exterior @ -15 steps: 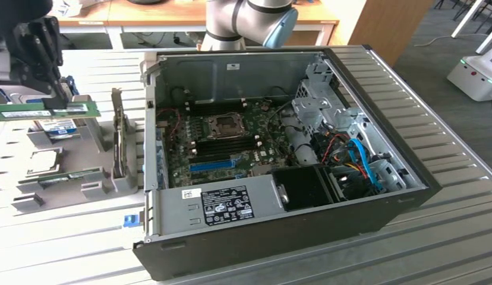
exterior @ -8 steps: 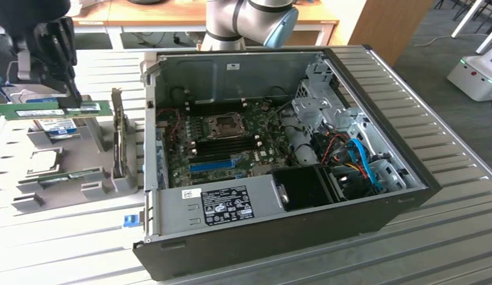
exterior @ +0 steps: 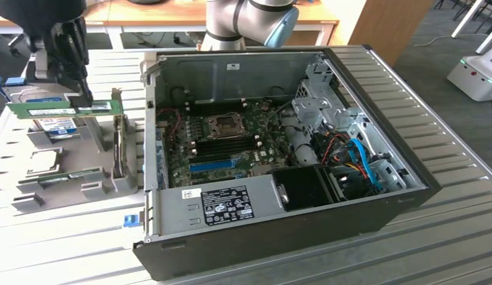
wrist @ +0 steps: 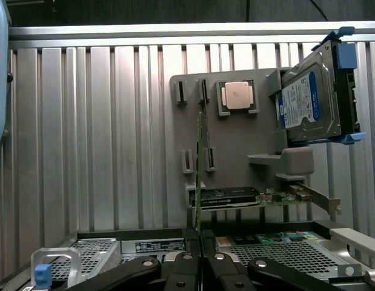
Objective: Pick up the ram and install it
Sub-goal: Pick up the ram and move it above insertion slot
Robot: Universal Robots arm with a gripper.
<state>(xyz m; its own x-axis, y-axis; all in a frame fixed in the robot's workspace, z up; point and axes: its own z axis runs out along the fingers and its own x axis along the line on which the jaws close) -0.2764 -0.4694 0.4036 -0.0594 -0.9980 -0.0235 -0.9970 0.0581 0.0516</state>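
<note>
The computer case (exterior: 309,231) lies uncovered, its board (exterior: 230,145) free from above. Its side wall (exterior: 151,136) and an upright card (exterior: 119,148) stand between it and the hand (exterior: 76,100) carrying the ram (exterior: 48,111).

Hard glare on the table, shade inside the case.
Left of the case (exterior: 271,240) the slatted table (exterior: 68,243) glares almost white; right of it the slats keep soft grey shading. Inside the case its walls shade the board. Left of the case the gripper (exterior: 79,99), clamped on the ram (exterior: 48,110), stands dark. The wrist view is evenly lit, with thin shadows between slats.
</note>
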